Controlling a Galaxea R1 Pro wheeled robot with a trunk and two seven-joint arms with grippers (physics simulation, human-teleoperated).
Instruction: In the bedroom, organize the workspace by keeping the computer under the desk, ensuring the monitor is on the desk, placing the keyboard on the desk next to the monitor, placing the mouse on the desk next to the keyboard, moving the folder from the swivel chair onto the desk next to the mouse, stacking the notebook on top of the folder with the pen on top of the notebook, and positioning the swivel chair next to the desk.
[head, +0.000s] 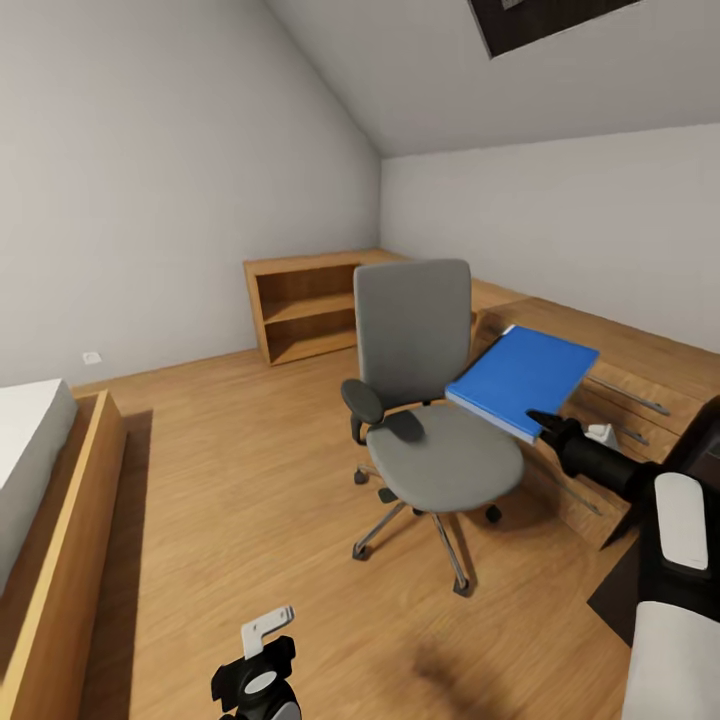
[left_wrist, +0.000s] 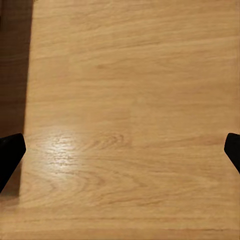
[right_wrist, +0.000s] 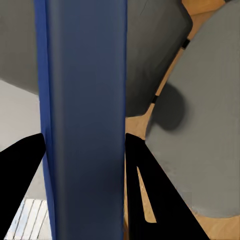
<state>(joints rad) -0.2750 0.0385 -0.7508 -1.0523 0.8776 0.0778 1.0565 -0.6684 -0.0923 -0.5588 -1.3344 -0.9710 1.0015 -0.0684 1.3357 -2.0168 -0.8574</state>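
Observation:
The grey swivel chair (head: 440, 455) stands in the middle of the wood floor, its back toward the far wall. The bright blue folder (head: 520, 375) hangs tilted in the air over the right side of the seat, clear of it. My right gripper (head: 541, 421) is shut on the folder's near edge. The right wrist view shows the folder (right_wrist: 87, 100) edge-on between the two dark fingers (right_wrist: 150, 190), with the chair's grey seat (right_wrist: 210, 125) behind. My left gripper (head: 265, 650) hangs low over bare floor, its fingertips (left_wrist: 10, 155) wide apart and open.
A low light-wood shelf unit (head: 300, 305) stands against the far wall. Wooden drawer fronts (head: 620, 400) with metal handles run along the right behind the folder. A bed in a wooden frame (head: 70, 560) lies at the left. Open floor (head: 250, 480) lies between bed and chair.

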